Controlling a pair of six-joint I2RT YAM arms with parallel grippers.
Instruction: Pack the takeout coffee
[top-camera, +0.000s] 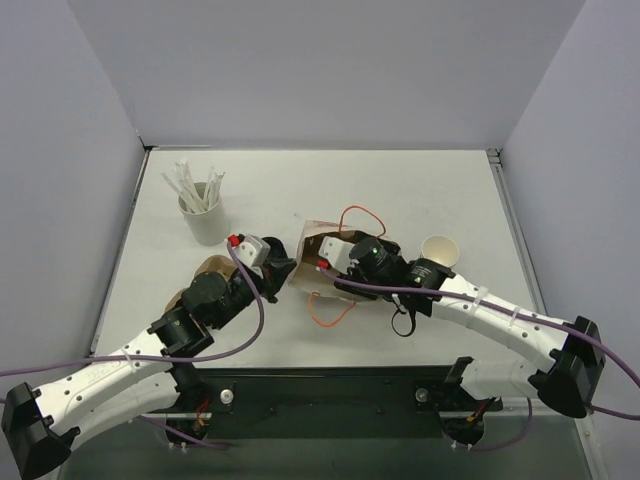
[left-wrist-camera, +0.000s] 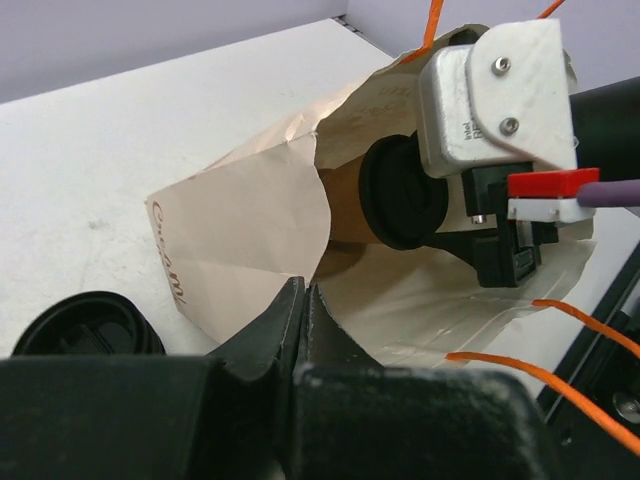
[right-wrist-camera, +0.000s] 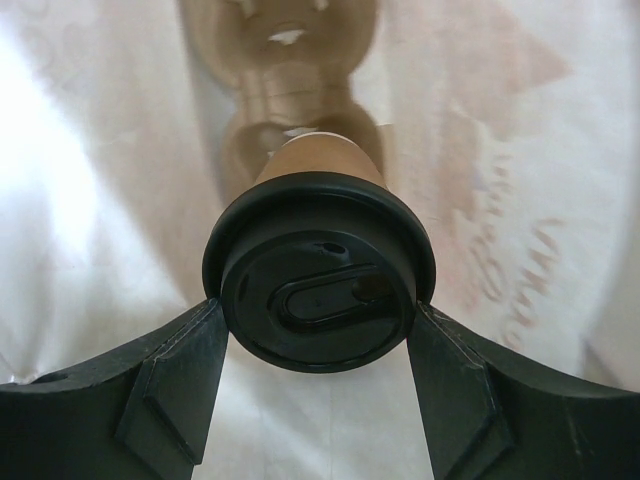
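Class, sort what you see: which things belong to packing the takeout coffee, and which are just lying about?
In the job: takeout coffee, paper bag, right gripper, left gripper.
Lying about: cup of straws, white cup, black lid.

Coffee cup (right-wrist-camera: 318, 160) between the right gripper's (right-wrist-camera: 318, 315) fingers: brown kraft wall, glossy black lid (right-wrist-camera: 320, 290).
Fingers of both grippers: matt black.
Bag (left-wrist-camera: 250, 230) around the right gripper: pale tan paper outside, lighter cream inside. Reddish-brown script lettering (left-wrist-camera: 165, 262) on the outer panel, seemingly a printed logo, too partial to read. Handles (left-wrist-camera: 500, 370) bright orange.
Loose lid (left-wrist-camera: 90, 325) just beyond the left gripper (left-wrist-camera: 303, 295): black.
Right wrist housing (left-wrist-camera: 495, 95): light grey, with a red tab (left-wrist-camera: 545, 183). Cable (left-wrist-camera: 610, 192) purple.
Table (top-camera: 300, 185): white.
Straw holder (top-camera: 205, 225), beyond and left of the left gripper: white, straws white.
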